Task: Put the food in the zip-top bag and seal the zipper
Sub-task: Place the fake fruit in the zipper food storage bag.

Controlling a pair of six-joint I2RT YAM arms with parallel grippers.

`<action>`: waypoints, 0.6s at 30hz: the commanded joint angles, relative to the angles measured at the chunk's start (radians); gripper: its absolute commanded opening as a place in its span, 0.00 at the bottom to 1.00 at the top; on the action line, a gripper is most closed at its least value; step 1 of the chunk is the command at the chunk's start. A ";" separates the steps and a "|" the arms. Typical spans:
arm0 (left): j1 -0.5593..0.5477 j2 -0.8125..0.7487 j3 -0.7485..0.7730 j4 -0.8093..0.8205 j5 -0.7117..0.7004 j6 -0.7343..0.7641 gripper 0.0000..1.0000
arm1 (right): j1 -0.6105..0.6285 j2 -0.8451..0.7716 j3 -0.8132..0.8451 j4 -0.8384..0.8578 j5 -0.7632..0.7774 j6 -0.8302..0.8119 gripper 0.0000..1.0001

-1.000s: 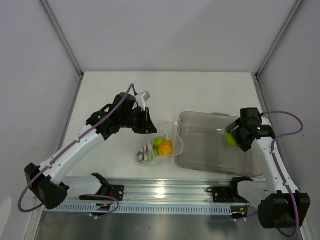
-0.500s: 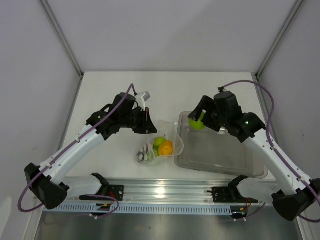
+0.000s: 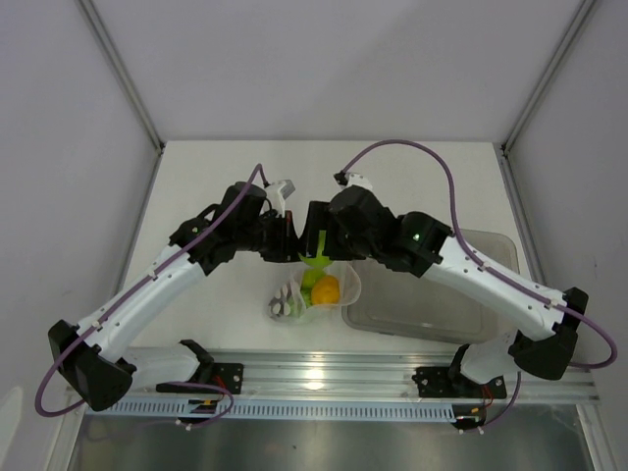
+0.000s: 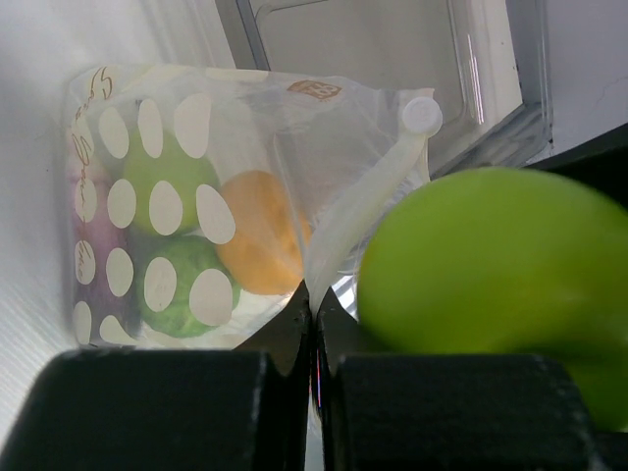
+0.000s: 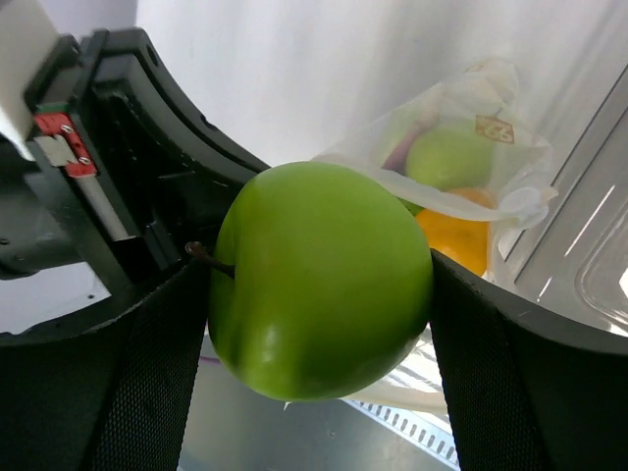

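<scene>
Round green fruit (image 5: 319,280) clamped in right gripper (image 5: 319,294) at zip-top bag (image 4: 196,196) mouth; bag edge pinched by closed left gripper (image 4: 312,324).

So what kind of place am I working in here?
Likely a robot lab test cell, not a kitchen: a plain white table boxed in by blank panels, an aluminium rail carrying both arm bases, and toy-looking fruit: a green apple in the right end effector at the zip-top bag.
</scene>
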 commanded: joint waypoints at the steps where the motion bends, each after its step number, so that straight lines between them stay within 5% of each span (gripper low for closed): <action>1: -0.003 -0.009 -0.002 0.034 -0.008 -0.012 0.01 | 0.054 0.023 0.057 -0.073 0.128 -0.008 0.00; 9: -0.003 -0.002 0.004 0.034 -0.009 -0.012 0.01 | 0.086 -0.002 0.028 -0.100 0.148 -0.010 0.04; 15: -0.003 0.006 0.017 0.031 -0.006 -0.013 0.01 | 0.087 -0.013 0.010 -0.108 0.160 -0.017 0.67; 16: -0.003 0.005 0.017 0.031 -0.008 -0.013 0.01 | 0.085 -0.019 0.007 -0.113 0.165 -0.017 0.89; 18: -0.003 -0.002 0.015 0.031 -0.006 -0.015 0.01 | 0.087 -0.025 0.007 -0.120 0.186 -0.017 0.98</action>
